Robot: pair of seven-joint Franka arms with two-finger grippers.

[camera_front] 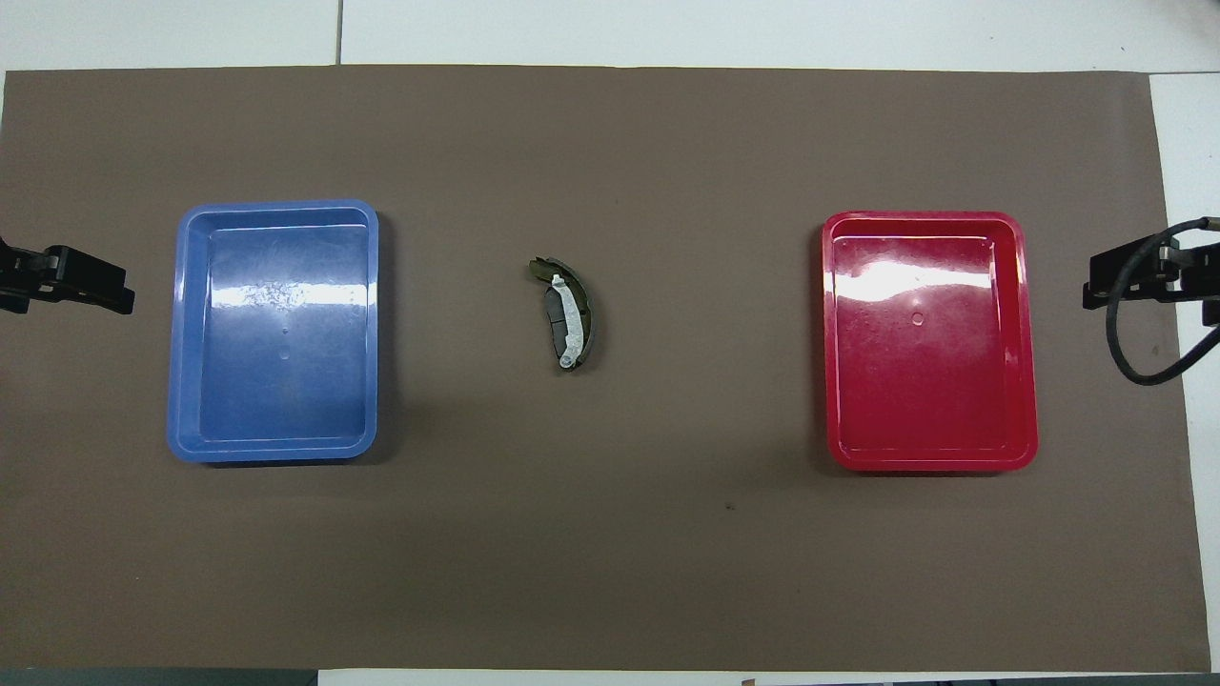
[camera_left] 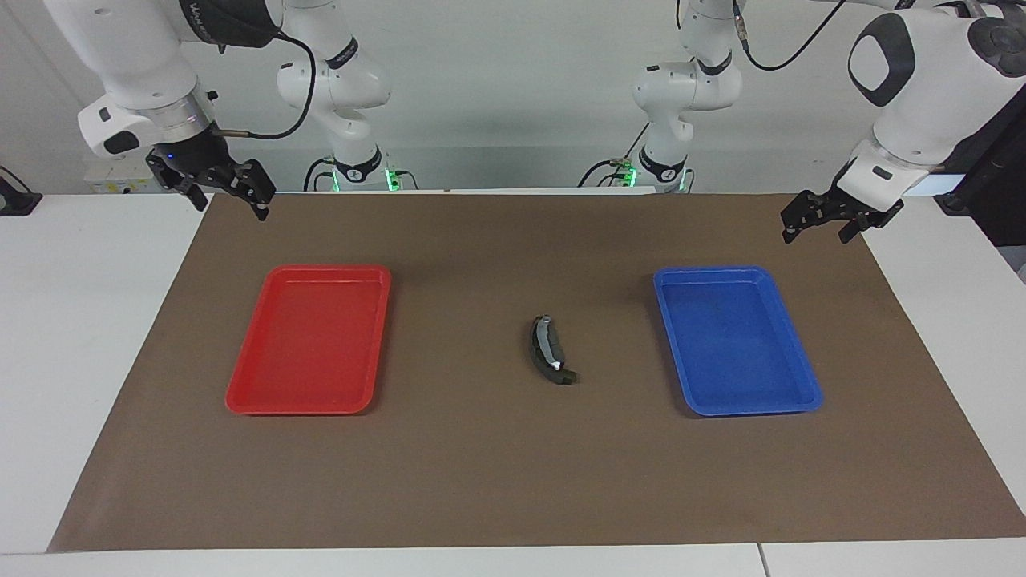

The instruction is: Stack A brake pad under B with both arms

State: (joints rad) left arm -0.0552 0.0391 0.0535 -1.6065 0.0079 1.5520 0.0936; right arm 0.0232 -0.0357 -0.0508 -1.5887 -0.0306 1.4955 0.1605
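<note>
stacked pad [camera_front: 553, 314] and shoe [camera_front: 579, 312]: stiff, heavy-looking, best pinched mid-arc; left gripper [camera_left: 823, 225] and right gripper [camera_left: 227, 195] wait raised, fingers spread.

Robot lab: two white arms [camera_left: 353, 88] mounted at bench's rear edge, cabling, brown mat [camera_left: 481, 481] on white table [camera_left: 80, 320], bare grey wall.

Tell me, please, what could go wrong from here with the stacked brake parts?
1. The brake shoe is longer than the brake pad on top of it, and the pad may tip or slide if nudged.
2. The left gripper hangs over the mat's edge at its own end and the right gripper over the opposite edge, jaws open; a low pass back in could knock the pair apart.
</note>
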